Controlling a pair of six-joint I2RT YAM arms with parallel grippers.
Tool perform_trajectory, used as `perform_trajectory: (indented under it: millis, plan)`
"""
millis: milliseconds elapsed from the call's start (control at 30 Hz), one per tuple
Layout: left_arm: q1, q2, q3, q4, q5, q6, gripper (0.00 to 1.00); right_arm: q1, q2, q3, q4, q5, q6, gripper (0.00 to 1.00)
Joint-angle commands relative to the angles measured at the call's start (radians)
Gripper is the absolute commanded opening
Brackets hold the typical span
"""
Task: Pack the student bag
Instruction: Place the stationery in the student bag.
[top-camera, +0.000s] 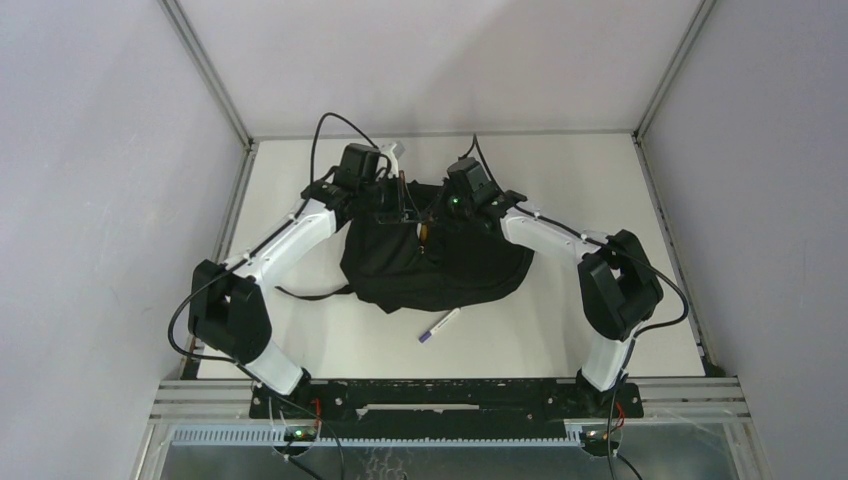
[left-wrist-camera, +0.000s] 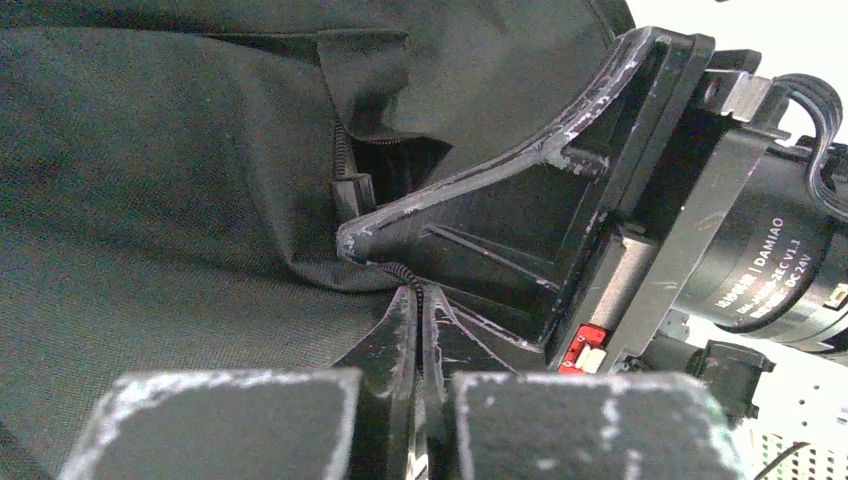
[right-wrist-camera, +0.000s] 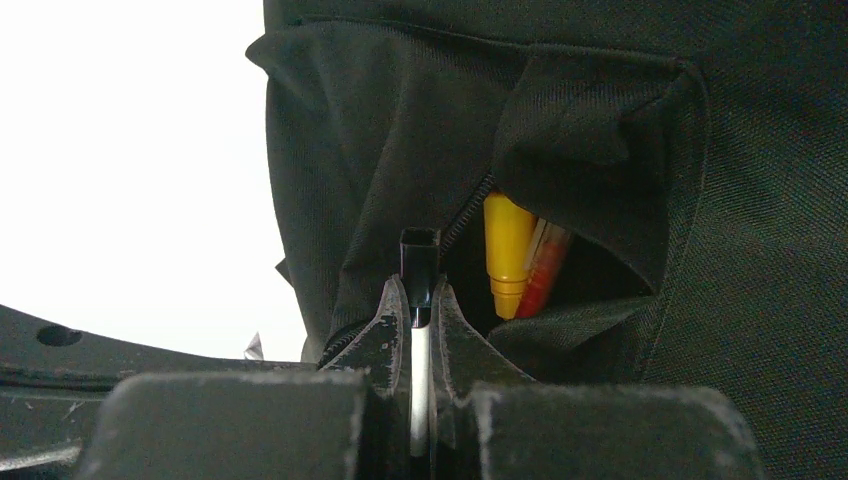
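Top external view: both arms reach toward 12 o'clock, elbows bent outward, wrists meeting over the far edge of the student bag (top-camera: 440, 268), which lies mid-way on the bench (top-camera: 300, 340). Left tool (left-wrist-camera: 415, 305) is closed on the bag's zip edge; right tool (right-wrist-camera: 420, 300) is clamped on the zip pull (right-wrist-camera: 419, 250).

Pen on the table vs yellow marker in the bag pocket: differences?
Colour: the pen is white with a dark cap, the marker yellow. Place: the pen lies bare on the table, the marker sits in the open pocket of the student bag, half hidden by fabric. Both are slim writing tools.
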Motion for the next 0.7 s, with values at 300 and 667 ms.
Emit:
perform_trajectory:
  millis: [300,667]
  plan:
    - [0.012,0.017,0.109,0.131,0.053,0.02,0.0,0.054,-0.136,-0.057,-0.071,0.087,-0.01,0.04]
    - [0.012,0.106,0.258,0.118,0.156,0.018,0.0,0.027,-0.132,-0.056,-0.011,0.086,-0.003,0.05]
